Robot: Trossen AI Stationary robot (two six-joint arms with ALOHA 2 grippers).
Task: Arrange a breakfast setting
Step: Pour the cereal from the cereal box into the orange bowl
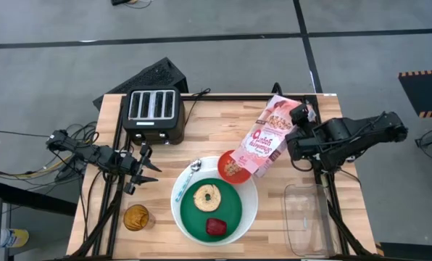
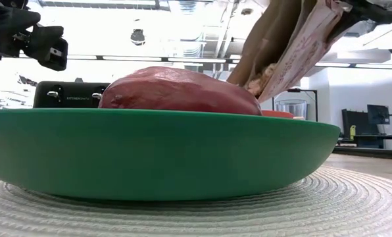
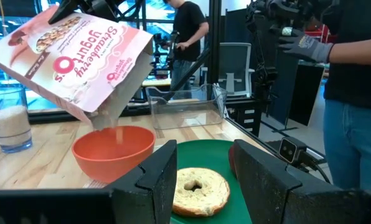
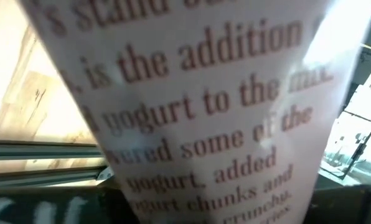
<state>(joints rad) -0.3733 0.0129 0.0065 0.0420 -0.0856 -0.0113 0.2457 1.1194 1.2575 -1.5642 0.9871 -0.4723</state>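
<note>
My right gripper (image 1: 301,129) is shut on the pink cereal box (image 1: 268,136), which tilts over the small red bowl (image 1: 233,167). The bowl holds cereal and stands on the far right part of the large white placemat (image 1: 251,210). The green plate (image 1: 230,206) lies on the white placemat and carries the toasted bagel (image 1: 206,196) and the dark red food item (image 1: 216,226). The metal spoon (image 1: 190,174) lies on the white placemat's far left rim. My left gripper (image 1: 147,168) is open and empty left of the plate; its wrist view looks at the bagel (image 3: 201,190) and the bowl (image 3: 114,149). My right gripper holds the cereal box by its raised end (image 1: 294,119), coming from the table's right side. The gripper body and the box hide the fingers. The box is lifted clear and slants down to the left, its open lower end (image 3: 104,118) just above the red bowl.
A black toaster (image 1: 154,112) stands at the far left. A jar of brown spread (image 1: 136,216) stands near the front left. A clear plastic container (image 1: 306,217) sits at the front right. A person with gloved hands (image 3: 310,46) stands beyond the table.
</note>
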